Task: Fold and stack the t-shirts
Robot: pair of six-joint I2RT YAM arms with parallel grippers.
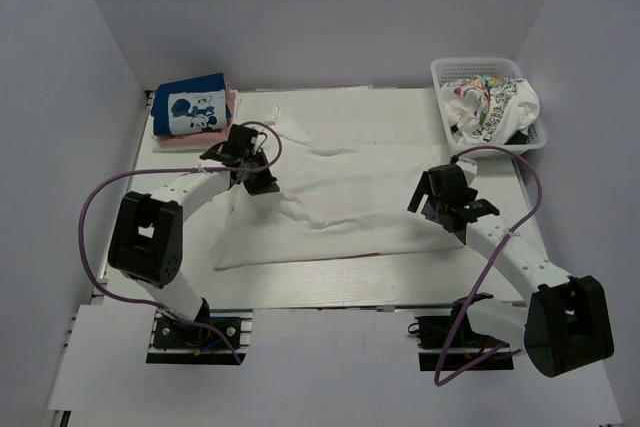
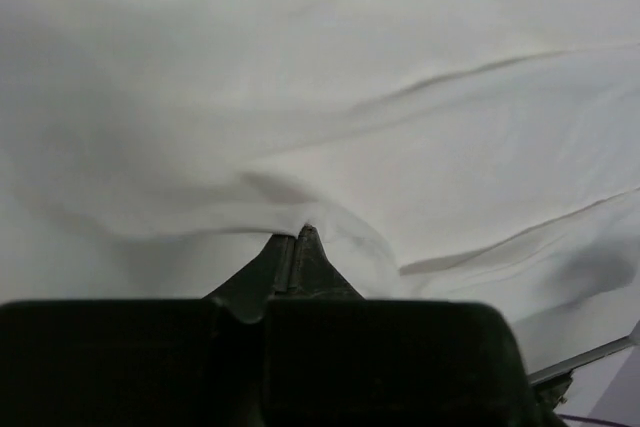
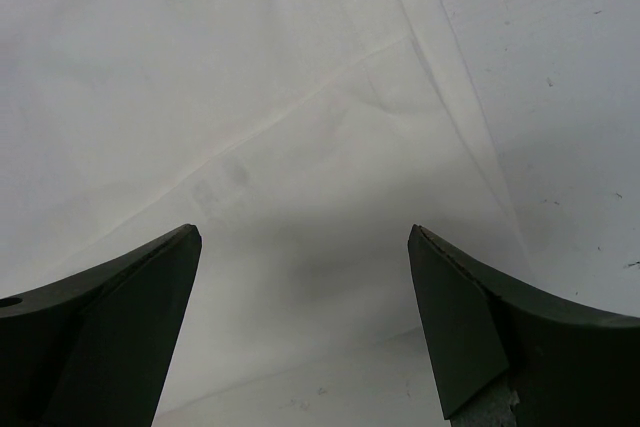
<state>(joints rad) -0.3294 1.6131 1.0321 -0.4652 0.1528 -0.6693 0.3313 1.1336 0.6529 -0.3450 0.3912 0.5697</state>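
Observation:
The large plain white t-shirt [image 1: 350, 197] lies spread over the middle of the table. My left gripper [image 1: 250, 169] is shut on a pinch of its cloth near its left side; the wrist view shows the closed tips [image 2: 300, 237] with white fabric [image 2: 330, 97] bunched at them. My right gripper [image 1: 440, 197] is open and empty above the shirt's right edge [image 3: 300, 147]. The blue shirt with the cartoon-mouse panel [image 1: 192, 107] lies folded on a pink one [image 1: 232, 102] at the back left. The printed white shirt [image 1: 490, 102] and a dark green one [image 1: 520, 135] sit in the basket.
The white mesh basket [image 1: 445, 72] stands at the back right corner. White walls enclose the table on three sides. Purple cables loop from both arms beside the table's left and right edges. Bare tabletop [image 3: 560, 97] shows right of the shirt.

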